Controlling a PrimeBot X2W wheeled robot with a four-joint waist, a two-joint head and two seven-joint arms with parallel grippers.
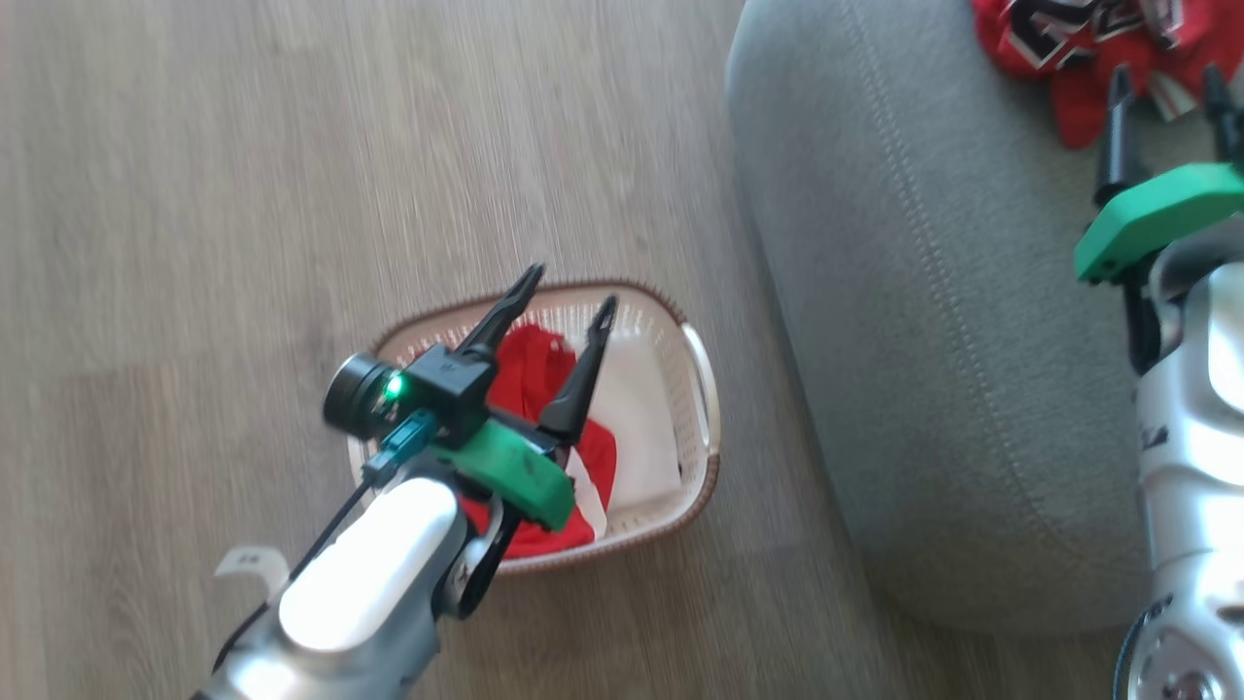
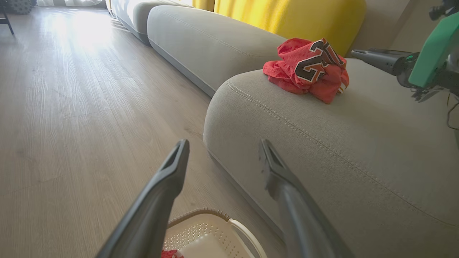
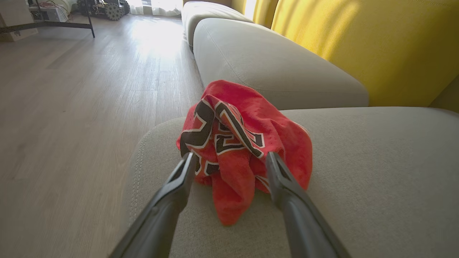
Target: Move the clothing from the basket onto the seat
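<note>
A red garment (image 1: pixel 530 374) with white trim lies in the cream basket (image 1: pixel 641 428) on the floor. My left gripper (image 1: pixel 569 292) hovers above it, open and empty; in the left wrist view its fingers (image 2: pixel 172 172) point over the basket's far wall (image 2: pixel 200 229) toward the seat (image 2: pixel 322 143). The red jersey (image 3: pixel 236 143) with black-and-white numerals lies crumpled on the grey seat (image 3: pixel 358 161). My right gripper (image 3: pixel 230 157) stands open just in front of it, a fold of cloth between the spread fingers without being pinched. From the head, that gripper (image 1: pixel 1166 76) sits just below the jersey (image 1: pixel 1069 39).
The seat's rounded edge (image 1: pixel 826 340) stands close to the basket's right. Yellow back cushions (image 3: pixel 358 46) rise behind the seat, and another grey cushion (image 3: pixel 269 68) continues beyond it. Wooden floor (image 1: pixel 292 194) spreads to the left.
</note>
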